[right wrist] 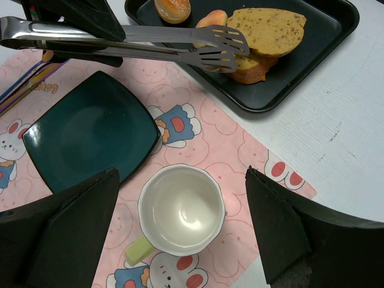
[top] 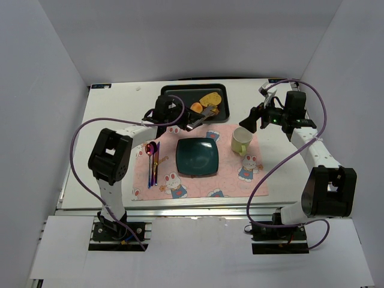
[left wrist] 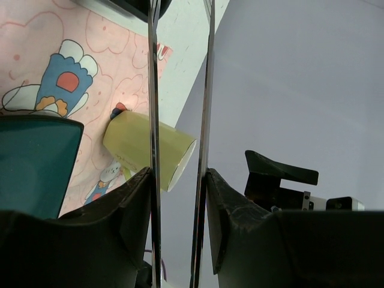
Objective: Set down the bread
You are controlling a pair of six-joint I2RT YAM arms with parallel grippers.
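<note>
Left claw (left wrist: 178, 204) clamps tongs (right wrist: 138, 42), blades narrowly apart, tips at bread (right wrist: 267, 30) in tray (right wrist: 312, 66) just ahead; should straddle one slice squarely, then squeeze gently.

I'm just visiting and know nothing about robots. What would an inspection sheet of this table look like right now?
Surface: white table with a pink bunny placemat on it.
Job's things: bread slices in the black tray; none on the teal plate.
Clutter: yellow mug, cutlery, orange bun.
Grippers: left gripper shut on tongs, tips by the bread; right gripper open above the mug.
Cables: purple cables loop from both arms.
Surroundings: plain white walls.
</note>
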